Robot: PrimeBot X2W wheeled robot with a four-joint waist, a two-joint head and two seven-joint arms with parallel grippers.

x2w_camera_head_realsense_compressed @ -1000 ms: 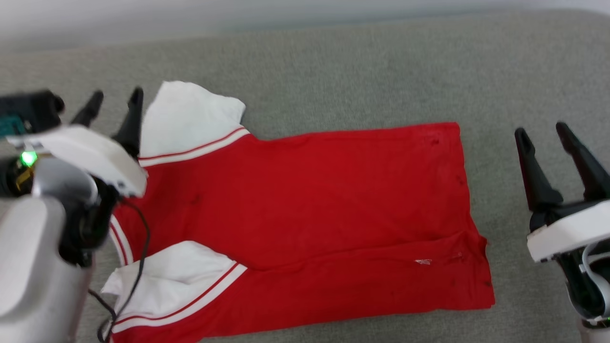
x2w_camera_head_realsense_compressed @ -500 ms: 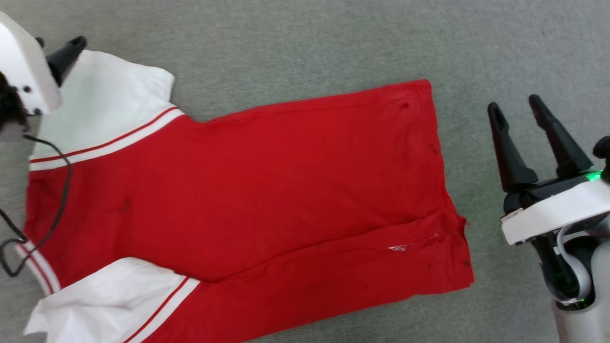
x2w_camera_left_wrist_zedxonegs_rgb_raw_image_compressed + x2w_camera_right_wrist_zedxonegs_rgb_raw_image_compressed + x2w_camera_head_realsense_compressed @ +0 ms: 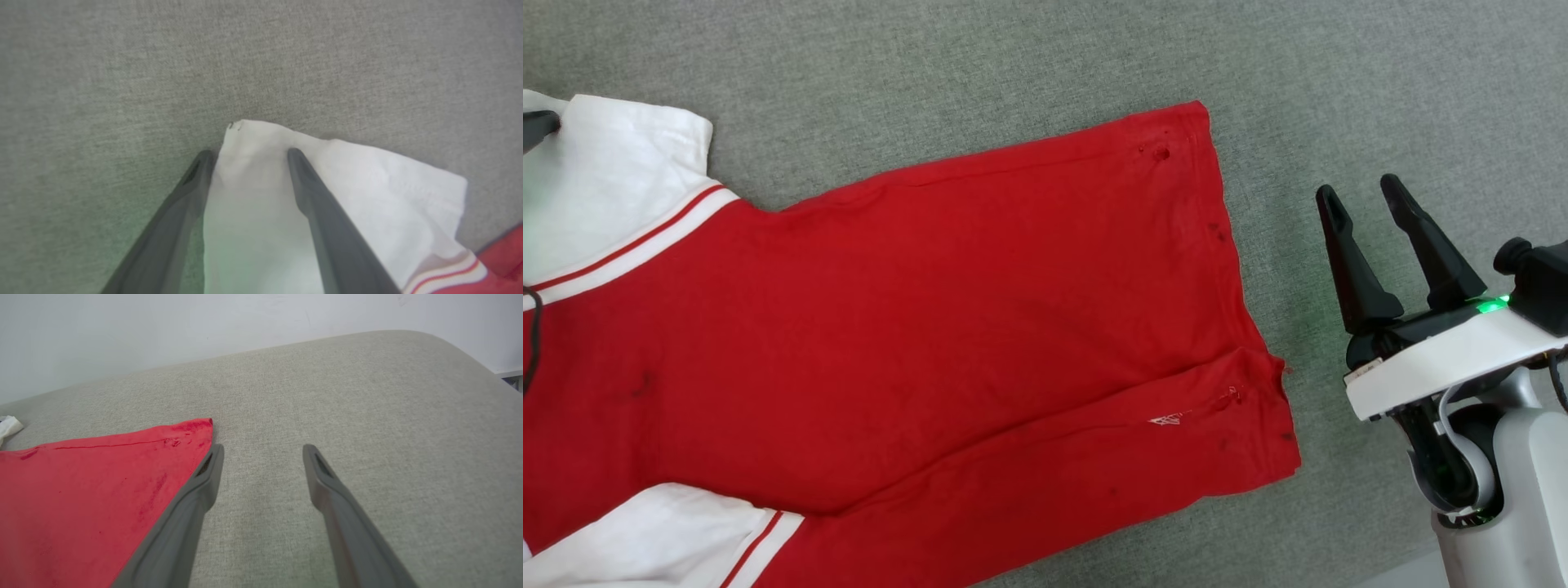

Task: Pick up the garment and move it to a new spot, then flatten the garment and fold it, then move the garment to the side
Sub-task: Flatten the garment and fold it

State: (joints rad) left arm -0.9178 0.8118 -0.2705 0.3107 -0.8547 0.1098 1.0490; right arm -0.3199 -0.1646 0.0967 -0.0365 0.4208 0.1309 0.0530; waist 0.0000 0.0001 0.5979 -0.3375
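A grey upholstered surface (image 3: 980, 57), rounded at its far corner, carried a red T-shirt (image 3: 931, 327) spread flat on it, white stripe-trimmed sleeves toward the left, hem toward the right, near side folded over.
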